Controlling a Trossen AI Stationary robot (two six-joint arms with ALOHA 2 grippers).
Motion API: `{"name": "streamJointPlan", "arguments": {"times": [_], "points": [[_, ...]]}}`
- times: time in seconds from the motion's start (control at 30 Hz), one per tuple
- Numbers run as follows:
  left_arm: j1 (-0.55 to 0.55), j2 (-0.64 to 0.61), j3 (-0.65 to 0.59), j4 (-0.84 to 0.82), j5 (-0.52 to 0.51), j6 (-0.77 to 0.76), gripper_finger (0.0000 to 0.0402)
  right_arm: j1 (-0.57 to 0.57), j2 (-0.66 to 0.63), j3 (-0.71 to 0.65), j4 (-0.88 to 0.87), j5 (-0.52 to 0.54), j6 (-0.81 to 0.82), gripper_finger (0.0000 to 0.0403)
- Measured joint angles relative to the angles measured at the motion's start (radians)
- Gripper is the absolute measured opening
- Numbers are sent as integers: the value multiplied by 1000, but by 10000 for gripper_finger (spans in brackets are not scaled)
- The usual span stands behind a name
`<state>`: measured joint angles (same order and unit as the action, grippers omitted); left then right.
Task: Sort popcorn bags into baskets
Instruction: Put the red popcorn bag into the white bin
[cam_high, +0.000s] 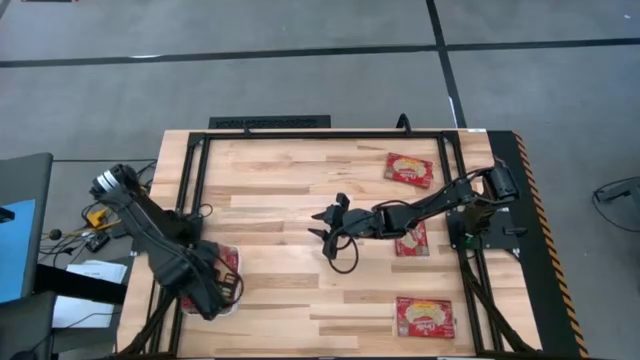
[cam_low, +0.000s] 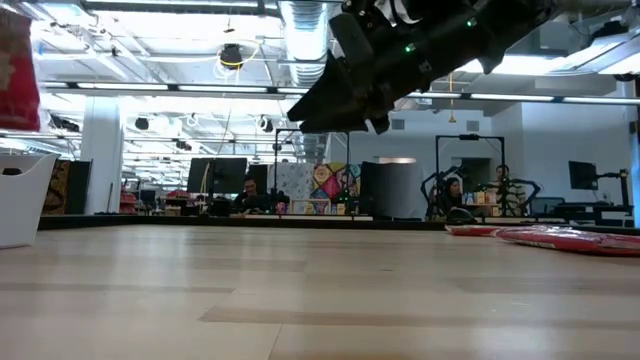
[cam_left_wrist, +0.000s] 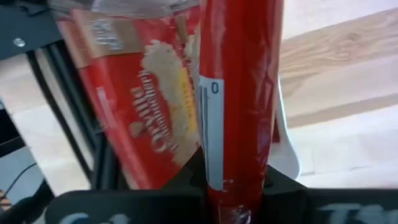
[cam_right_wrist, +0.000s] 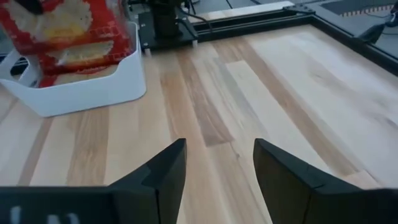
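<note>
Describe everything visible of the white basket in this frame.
The white basket is a shallow rectangular tray with rounded corners and smooth, plastic-looking walls. It sits upright on the wooden table near its left front corner, mostly hidden under the left arm in the high view. Red popcorn bags stand in it, rising above its rim. The left gripper holds another red packet edge-on right over it. The low view shows only its end.

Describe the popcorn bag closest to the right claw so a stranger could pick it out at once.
Start at the pale wooden table and go to its right side, where three flat red rectangular popcorn bags lie apart. The one meant is the middle bag, between the far bag and the near bag. Unlike them, it is partly hidden under the dark right arm, whose open right claw points toward the table's centre.
</note>
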<state>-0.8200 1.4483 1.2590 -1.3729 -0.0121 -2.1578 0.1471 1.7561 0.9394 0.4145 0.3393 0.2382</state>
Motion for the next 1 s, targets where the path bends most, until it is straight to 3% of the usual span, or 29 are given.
{"name": "streamJointPlan", "arguments": {"times": [0.43, 0.63, 1.0], "points": [[-21, 125, -7, -16, 89, 8, 17, 4, 0, 0, -19, -2, -1, 209], [-24, 125, -37, -1, 67, -17, 19, 7, 0, 0, -21, -4, -1, 204], [-16, 124, -121, 35, 157, -56, 76, 15, 0, 0, -60, -8, -2, 204]]}}
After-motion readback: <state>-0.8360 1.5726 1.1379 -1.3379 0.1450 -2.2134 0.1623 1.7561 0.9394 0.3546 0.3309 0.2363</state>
